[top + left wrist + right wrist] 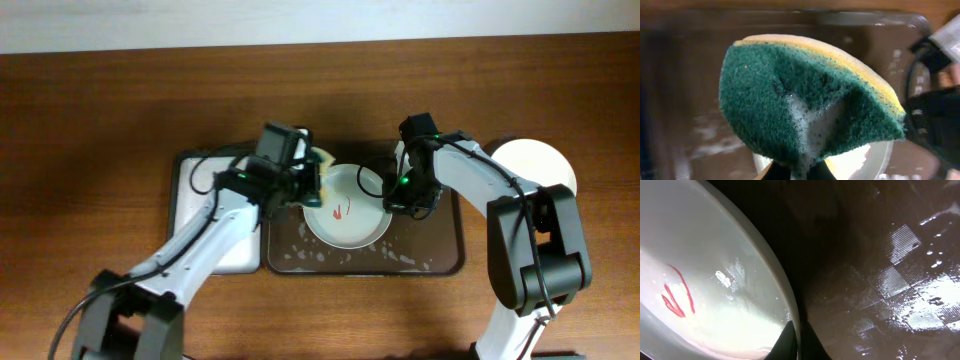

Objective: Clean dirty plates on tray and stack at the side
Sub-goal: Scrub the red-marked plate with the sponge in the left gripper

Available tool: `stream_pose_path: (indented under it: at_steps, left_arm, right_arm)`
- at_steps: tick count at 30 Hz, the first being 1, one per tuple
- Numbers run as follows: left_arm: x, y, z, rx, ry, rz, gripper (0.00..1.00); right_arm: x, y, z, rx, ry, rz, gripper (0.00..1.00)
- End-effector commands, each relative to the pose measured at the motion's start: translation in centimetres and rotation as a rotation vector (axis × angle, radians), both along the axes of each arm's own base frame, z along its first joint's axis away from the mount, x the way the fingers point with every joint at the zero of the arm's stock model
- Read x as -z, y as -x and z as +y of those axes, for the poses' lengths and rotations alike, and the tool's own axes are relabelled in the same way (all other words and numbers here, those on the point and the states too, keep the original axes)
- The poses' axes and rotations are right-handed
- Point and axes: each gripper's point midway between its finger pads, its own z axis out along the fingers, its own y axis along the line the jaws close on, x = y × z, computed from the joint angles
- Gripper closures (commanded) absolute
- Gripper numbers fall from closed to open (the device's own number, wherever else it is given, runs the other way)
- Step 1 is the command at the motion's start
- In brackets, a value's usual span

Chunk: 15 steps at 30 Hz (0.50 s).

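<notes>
**Smeared plate on a wet tray**

A pale plate [350,228] marked with a red smear [340,211] lies on the dark brown tray [440,250] (foam flecks the tray's lower edge). The left gripper [312,180] holds a yellow-green sponge [321,158] at the plate's upper-left rim. The right gripper [392,197] sits at its right rim. A cream-white plate [545,160] rests on the table [100,120] further right.
</notes>
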Motion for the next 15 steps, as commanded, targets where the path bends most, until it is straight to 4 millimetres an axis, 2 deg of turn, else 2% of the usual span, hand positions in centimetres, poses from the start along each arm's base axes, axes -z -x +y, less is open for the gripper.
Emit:
stream_pose_path:
  at_steps: [1, 2, 5, 9, 13, 14, 15]
  left_arm:
    - [1.5, 0.6, -4.2, -0.031, 0.134, 0.102, 1.0]
    - [2.0, 0.7, -5.5, -0.01, 0.165, 0.113, 1.0]
    - [4.1, 0.8, -6.9, -0.048, 0.191, 0.167, 1.0]
    - [5.6, 0.7, -9.0, 0.005, 0.255, 0.186, 1.0]
    - [9.1, 0.9, -8.7, -0.009, 0.215, 0.238, 1.0]
    - [10.0, 1.1, -8.2, -0.024, 0.186, 0.254, 1.0]
    - [11.1, 1.6, -6.8, -0.064, 0.113, 0.277, 1.0]
  right_arm:
    - [1.1, 1.0, -0.5, 0.001, 0.037, 0.033, 0.96]
    - [1.1, 1.0, -0.5, 0.001, 0.037, 0.033, 0.96]
    - [1.1, 1.0, -0.5, 0.001, 0.037, 0.032, 0.96]
    - [1.1, 1.0, -0.5, 0.001, 0.037, 0.033, 0.96]
    - [1.1, 1.0, -0.5, 0.001, 0.037, 0.033, 0.96]
    - [1.1, 1.0, -0.5, 0.001, 0.037, 0.033, 0.96]
    - [1.1, 1.0, -0.5, 0.001, 0.037, 0.033, 0.96]
